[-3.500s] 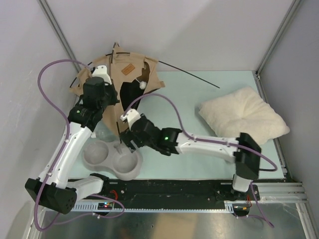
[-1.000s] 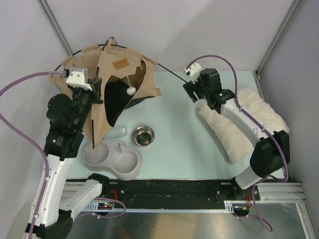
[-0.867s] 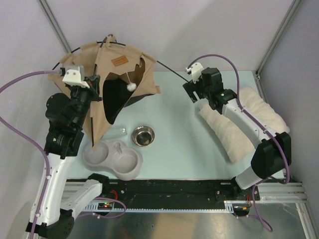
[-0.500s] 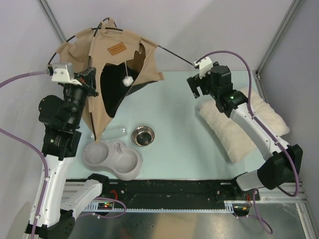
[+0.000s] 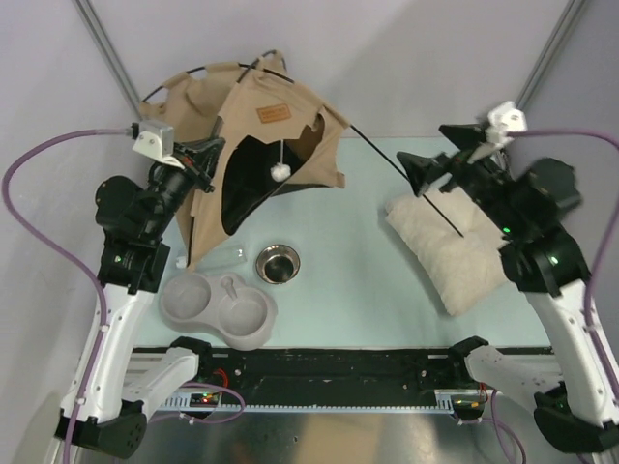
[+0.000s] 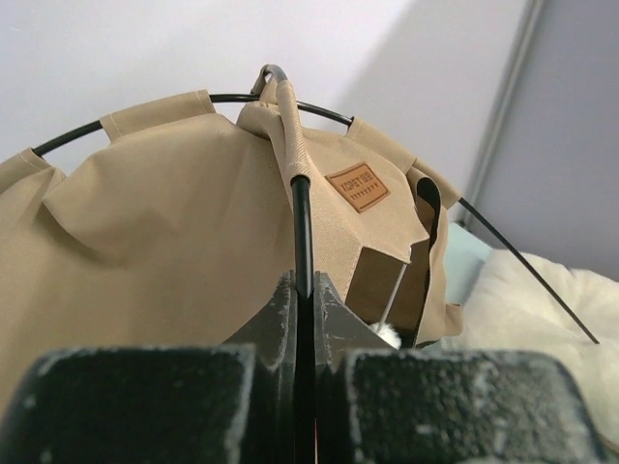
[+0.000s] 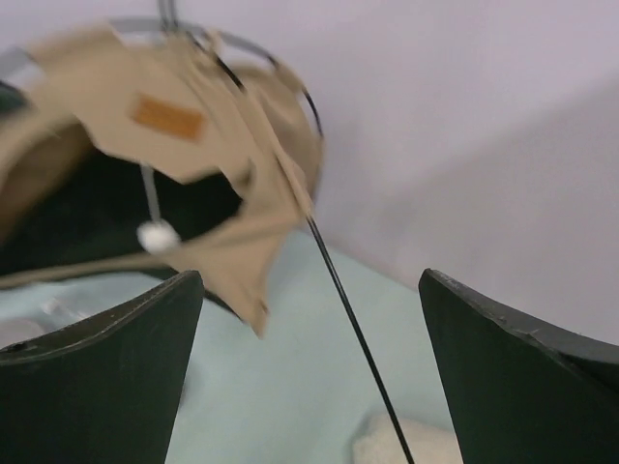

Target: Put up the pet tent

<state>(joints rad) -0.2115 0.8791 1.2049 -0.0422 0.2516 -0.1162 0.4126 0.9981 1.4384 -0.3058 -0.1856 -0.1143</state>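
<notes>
The pet tent (image 5: 280, 126) is tan with a black lining, a brown label patch (image 5: 274, 114) and a white pompom (image 5: 281, 173) hanging in its doorway. It is held up off the table at the back left. My left gripper (image 5: 206, 155) is shut on one of its thin black poles, seen between the closed fingers in the left wrist view (image 6: 305, 300). Another pole (image 5: 416, 184) sticks out to the right over the pillow. My right gripper (image 5: 430, 155) is open above that pole. In the right wrist view the pole (image 7: 358, 338) runs between the wide-open fingers (image 7: 97, 367), apart from both.
A cream fluffy pillow (image 5: 474, 242) lies at the right under the right arm. A grey double pet bowl (image 5: 218, 307) sits at the front left, with a steel bowl (image 5: 278, 263) beside it. Walls stand close behind and to both sides.
My left gripper has carried the tent up. My right arm has lifted and swung right, staying open by the free pole.
</notes>
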